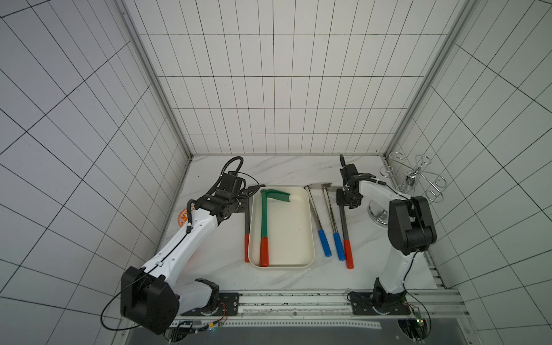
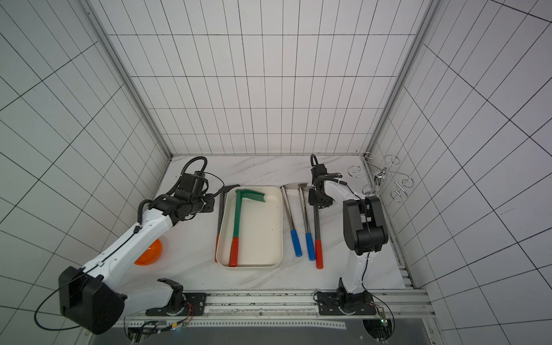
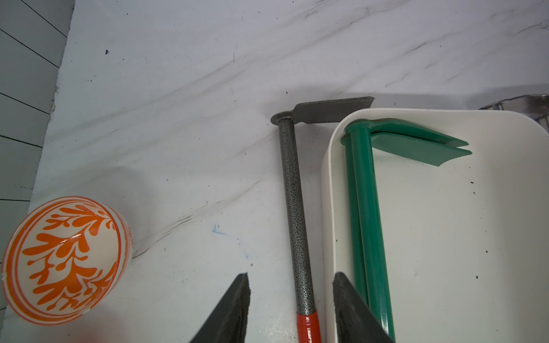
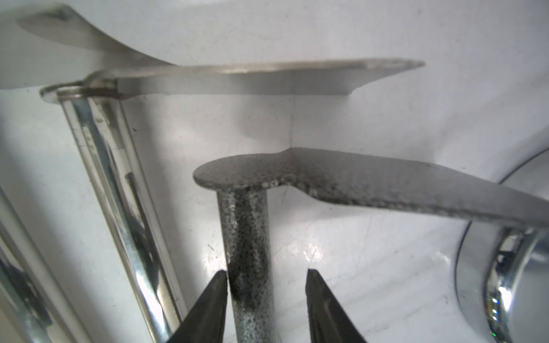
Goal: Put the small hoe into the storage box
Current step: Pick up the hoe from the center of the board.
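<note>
Hoes lie lengthwise on the marble table [image 1: 227,274], heads toward 12 o'clock and grips toward 6 o'clock; which of them counts as the small one cannot be told. At the centre sits the storage box [image 1: 289,236], and inside it, along its 9 o'clock wall, rest 2 green hoes [image 1: 264,221] with red grips. Just outside that wall lies the left grey hoe [image 3: 295,213], speckled, with an orange-red grip. The left gripper [image 3: 290,274] has its jaws well apart, 1 on each side of that shaft with a clear gap at both, gripping nothing. At 3 o'clock of the box lie 2 chrome hoes [image 1: 313,209] with blue grips, and just beyond them the right grey hoe [image 4: 243,219] with a red grip. The right gripper [image 4: 266,270] straddles its shaft just below the head, jaws partly open: 1 finger touches the shaft, the other stands apart, so nothing is clamped. An orange bowl [image 3: 65,261] sits well apart at 9 o'clock of the box.
</note>
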Available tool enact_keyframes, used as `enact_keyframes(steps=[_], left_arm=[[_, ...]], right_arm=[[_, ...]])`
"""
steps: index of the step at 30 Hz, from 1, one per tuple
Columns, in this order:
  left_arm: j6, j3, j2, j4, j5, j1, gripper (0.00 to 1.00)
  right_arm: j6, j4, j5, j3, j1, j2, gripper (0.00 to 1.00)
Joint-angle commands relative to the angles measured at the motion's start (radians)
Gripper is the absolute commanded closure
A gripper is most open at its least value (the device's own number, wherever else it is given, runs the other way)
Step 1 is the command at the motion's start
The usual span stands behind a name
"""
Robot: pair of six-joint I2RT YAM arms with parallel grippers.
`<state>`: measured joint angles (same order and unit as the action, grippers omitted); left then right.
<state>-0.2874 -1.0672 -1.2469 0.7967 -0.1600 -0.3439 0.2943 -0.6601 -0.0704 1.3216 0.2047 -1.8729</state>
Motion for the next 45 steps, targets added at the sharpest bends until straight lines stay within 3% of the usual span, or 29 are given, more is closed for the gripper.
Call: enact_keyframes(steps=[1,7,25,45], left_arm=[[0.0,-0.008,0.013,-0.009,-0.002,0.005,0.52],[0.002,-0.005,0.02,-0.01,-0.004,0.005,0.52],[0.003,0.003,0.021,-0.014,-0.005,0.005,0.52],[0.004,0.009,0.021,-0.016,0.0,0.005,0.52]], right_arm=[[0.005,-0.067,-0.093,0.082,0.035,0.014,0.54],[0.023,-0.133,-0.21,0.153,0.092,0.003,0.52],[0.039,-0.1,-0.101,0.119,0.078,-0.068,0.54],[0.045,-0.045,-0.099,0.059,0.044,-0.103,0.56]])
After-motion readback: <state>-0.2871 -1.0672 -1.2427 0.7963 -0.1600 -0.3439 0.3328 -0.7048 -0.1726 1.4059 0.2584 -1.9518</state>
